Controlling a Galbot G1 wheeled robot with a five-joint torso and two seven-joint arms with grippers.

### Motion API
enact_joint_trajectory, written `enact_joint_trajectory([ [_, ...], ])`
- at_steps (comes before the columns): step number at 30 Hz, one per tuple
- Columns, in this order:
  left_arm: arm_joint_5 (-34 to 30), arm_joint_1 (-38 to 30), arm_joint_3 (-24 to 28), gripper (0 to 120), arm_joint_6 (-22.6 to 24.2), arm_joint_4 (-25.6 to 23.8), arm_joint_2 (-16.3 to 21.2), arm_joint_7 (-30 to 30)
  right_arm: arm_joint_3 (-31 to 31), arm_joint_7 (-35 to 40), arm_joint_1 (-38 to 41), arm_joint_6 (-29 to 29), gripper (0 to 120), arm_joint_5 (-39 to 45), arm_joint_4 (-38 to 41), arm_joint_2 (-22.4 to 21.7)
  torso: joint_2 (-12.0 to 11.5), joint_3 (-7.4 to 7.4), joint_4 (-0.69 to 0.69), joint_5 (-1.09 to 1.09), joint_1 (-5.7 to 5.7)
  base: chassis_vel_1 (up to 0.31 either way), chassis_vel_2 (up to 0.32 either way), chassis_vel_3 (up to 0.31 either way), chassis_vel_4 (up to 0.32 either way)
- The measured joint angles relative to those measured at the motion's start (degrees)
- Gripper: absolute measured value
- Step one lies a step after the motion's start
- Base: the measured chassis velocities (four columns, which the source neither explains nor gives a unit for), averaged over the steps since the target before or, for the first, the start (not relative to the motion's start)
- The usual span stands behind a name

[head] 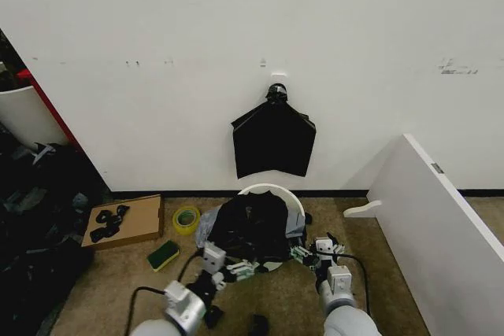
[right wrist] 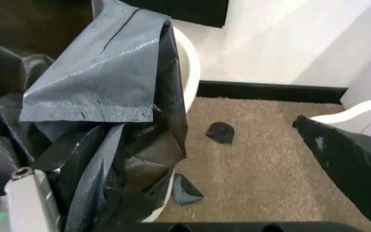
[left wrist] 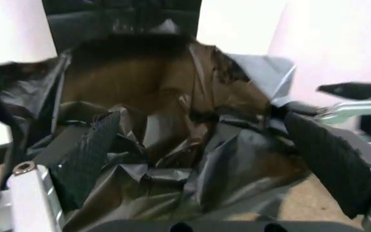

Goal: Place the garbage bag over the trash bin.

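Observation:
The trash bin (head: 277, 190) is a round cream-white bucket on the carpet below the wall. The garbage bag (head: 252, 227), glossy black and crinkled, lies draped over its mouth and front side, with the far rim bare. My left gripper (head: 230, 267) is at the bag's front left. In the left wrist view this gripper (left wrist: 202, 121) is open, with bunched bag (left wrist: 172, 145) between its spread pads. My right gripper (head: 312, 252) is at the bin's right side. It (right wrist: 153, 140) is open too, one finger against the bag (right wrist: 102, 82) and the other over carpet beside the bin (right wrist: 187, 63).
A flat black sheaf of bags (head: 273, 141) hangs on the wall above the bin. A cardboard box (head: 126, 222), yellow tape roll (head: 187, 219) and green sponge (head: 163, 255) lie left. A white board (head: 441, 226) leans at the right. Black scraps (right wrist: 220, 132) dot the carpet.

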Motion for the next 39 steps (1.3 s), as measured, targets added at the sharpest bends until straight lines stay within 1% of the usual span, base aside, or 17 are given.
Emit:
enact_joint_trajectory([
  [2, 0.9, -1.9, 0.9, 100, 0.0, 2.7, -0.8, -0.9, 0.1, 0.0, -0.1, 0.0, 100, 0.1, 0.0, 0.0, 0.0, 0.0, 0.0, 0.0, 0.0, 0.0, 0.0, 0.0, 0.0],
  [5, 1.5, -3.7, 1.1, 100, 0.1, 6.6, -0.7, -1.6, 0.2, 0.0, -0.1, -0.1, 100, 0.3, 0.5, -0.1, 0.0, 0.0, 0.01, 0.01, 0.0, 0.0, 0.0, 0.0, 0.0],
  [6, 1.5, -3.7, 1.1, 100, 0.1, 6.6, -0.7, -1.6, 0.2, 0.0, -0.1, -0.1, 100, 0.3, 0.5, -0.1, 0.0, 0.0, 0.01, 0.01, 0.0, 0.0, 0.0, 0.0, 0.0],
  [11, 1.4, -6.3, 1.0, 100, -0.5, 11.6, -1.5, -1.8, 0.3, 0.0, -0.1, -0.2, 100, 0.9, 0.9, -0.1, 0.0, 0.0, 0.01, 0.0, 0.0, 0.0, 0.0, 0.0, 0.0],
  [18, 0.9, -7.6, 1.0, 100, -1.0, 13.9, -2.7, -1.8, 0.6, 0.0, -0.4, -0.4, 100, 1.2, 1.2, -0.3, 0.0, -0.01, 0.01, 0.01, 0.0, 0.0, 0.0, 0.0, 0.0],
  [24, 0.9, -7.7, 0.5, 100, -1.2, 14.8, -2.8, -1.8, 1.0, 0.1, -0.8, -0.6, 100, 1.8, 2.2, -0.5, 0.0, -0.01, 0.01, 0.01, 0.0, 0.0, 0.0, 0.0, 0.0],
  [29, 0.5, -8.3, 0.4, 100, -1.1, 16.1, -3.1, -2.0, 2.9, 0.2, -1.9, -0.8, 100, 3.8, 3.8, -1.1, 0.0, 0.0, 0.0, 0.0, 0.0, 0.0, 0.0, 0.0, 0.0],
  [31, 0.3, -8.6, 0.3, 100, -0.9, 16.6, -3.3, -2.2, 4.0, 0.2, -2.2, -1.0, 100, 5.5, 4.4, -1.4, 0.0, 0.0, 0.02, 0.01, 0.0, 0.0, 0.0, 0.0, 0.0],
  [35, 0.1, -8.7, 0.1, 100, -0.9, 16.7, -3.5, -2.3, 5.3, 0.2, -2.7, -1.0, 100, 7.6, 5.0, -1.7, 0.0, 0.0, 0.0, 0.0, 0.0, 0.0, 0.0, 0.0, 0.0],
  [37, 0.1, -8.5, 0.0, 100, -0.7, 16.4, -3.4, -2.4, 6.2, 0.3, -2.9, -1.0, 100, 9.6, 5.7, -1.9, 0.0, 0.0, 0.01, 0.0, 0.0, 0.0, 0.0, 0.0, 0.0],
  [39, 0.1, -8.2, -0.3, 100, -0.7, 15.6, -3.2, -2.4, 6.4, 0.3, -2.8, -1.0, 100, 9.9, 5.9, -1.9, 0.0, 0.0, 0.01, -0.01, 0.0, 0.0, 0.0, 0.0, 0.0],
])
